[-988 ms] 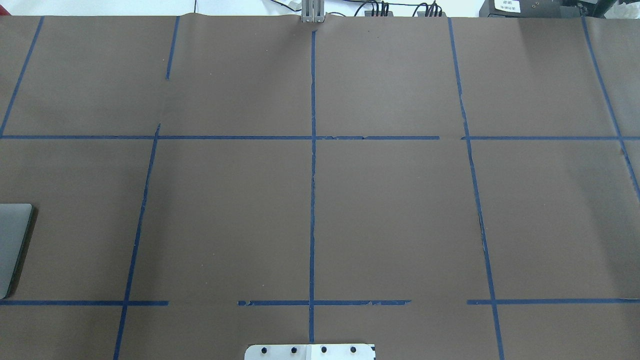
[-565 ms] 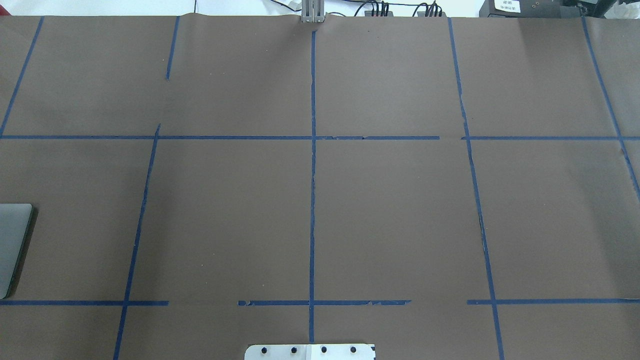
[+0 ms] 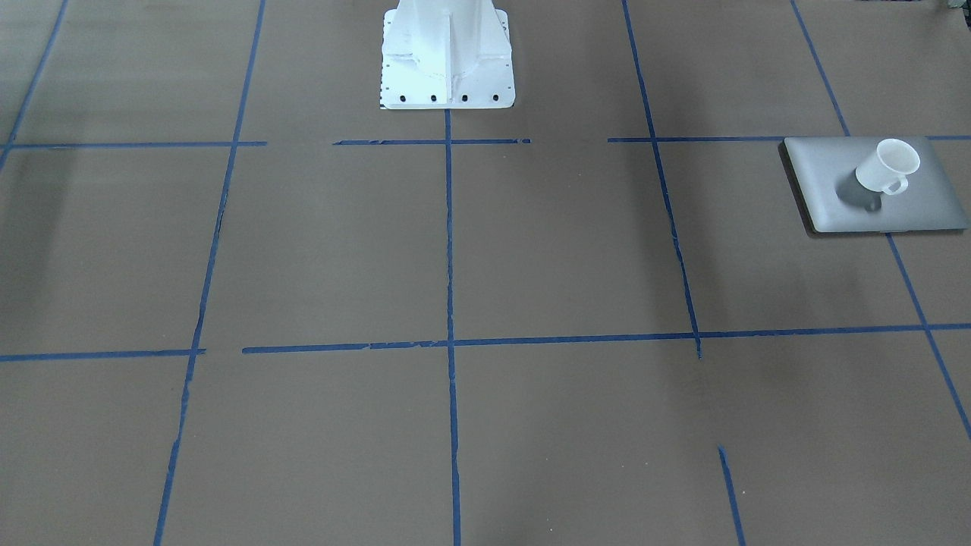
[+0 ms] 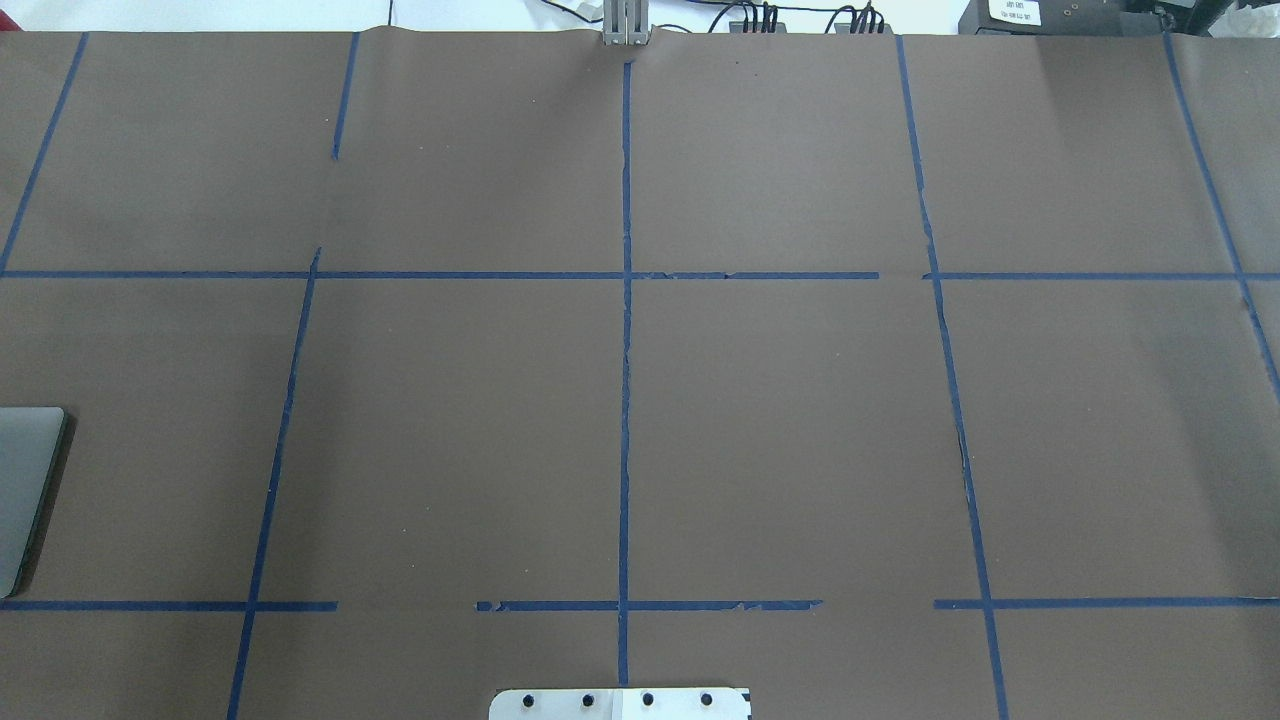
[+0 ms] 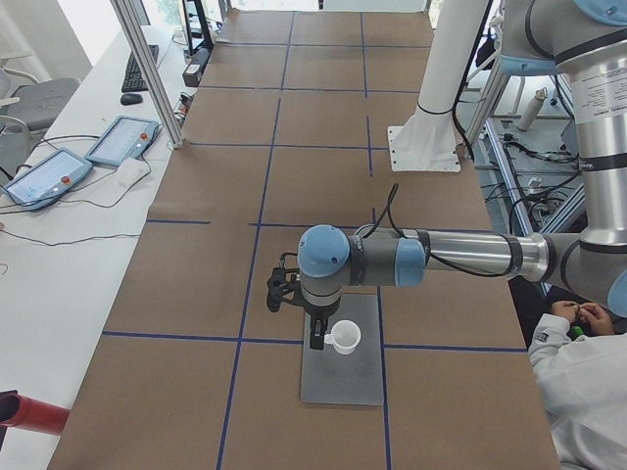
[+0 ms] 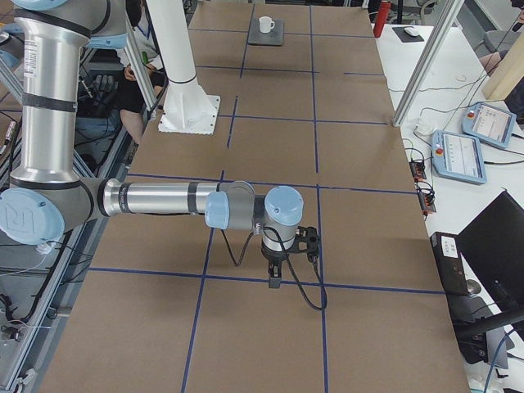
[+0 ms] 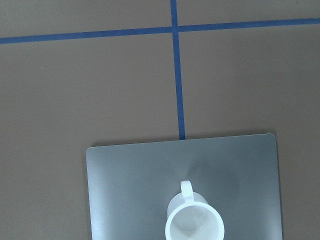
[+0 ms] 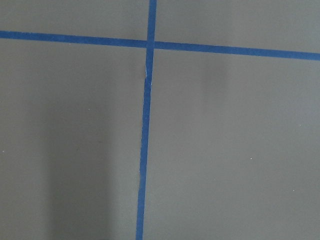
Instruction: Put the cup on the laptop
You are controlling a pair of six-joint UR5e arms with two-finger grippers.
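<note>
The white cup (image 3: 886, 168) stands upright on the closed silver-grey laptop (image 3: 823, 178), handle toward the operators' side. The left wrist view looks straight down on the cup (image 7: 194, 222) and the laptop lid (image 7: 125, 190); no fingers show there. In the exterior left view my left gripper (image 5: 315, 338) hangs just beside the cup (image 5: 345, 337) over the laptop (image 5: 343, 377); I cannot tell whether it is open. My right gripper (image 6: 273, 281) hangs over bare table far from the cup (image 6: 265, 24); I cannot tell its state. Only a laptop corner (image 4: 25, 490) shows overhead.
The white robot pedestal (image 3: 447, 53) stands at the table's middle on the robot's side. Blue tape lines (image 4: 625, 400) grid the brown table cover. Teach pendants (image 5: 122, 140) lie on a side table behind an aluminium post (image 5: 147, 69). A seated person (image 5: 578, 382) is near the laptop end.
</note>
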